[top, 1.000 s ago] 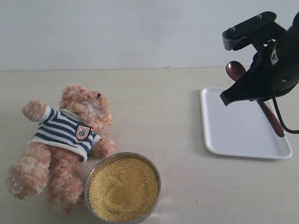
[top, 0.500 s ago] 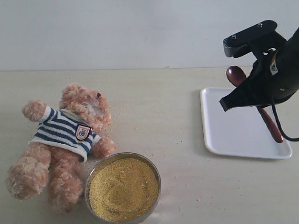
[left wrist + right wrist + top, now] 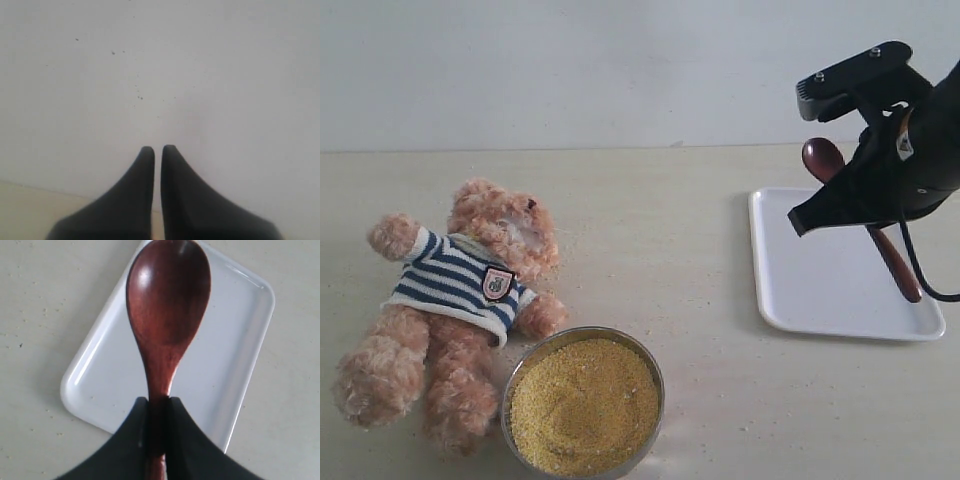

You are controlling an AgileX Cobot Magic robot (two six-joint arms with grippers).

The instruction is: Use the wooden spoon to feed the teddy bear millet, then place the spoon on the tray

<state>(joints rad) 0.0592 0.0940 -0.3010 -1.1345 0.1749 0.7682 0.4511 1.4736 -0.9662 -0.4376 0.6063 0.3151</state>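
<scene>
Spoon (image 3: 167, 305): glossy dark wood, oval head | right gripper (image 3: 157, 401) clamps handle over white tray (image 3: 220, 355) | left gripper (image 3: 157, 148) closed

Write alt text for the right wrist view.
The right gripper is clamped on the handle of a dark wooden spoon, whose bowl looks empty. Behind the spoon lies a white tray on a pale table.

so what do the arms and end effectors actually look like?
Left end effector: two matte black fingers tapering to rounded tips. Right end effector: same black tapered fingers. Right arm: black housing, screwed top bracket, small pale label, thin black cable.
</scene>
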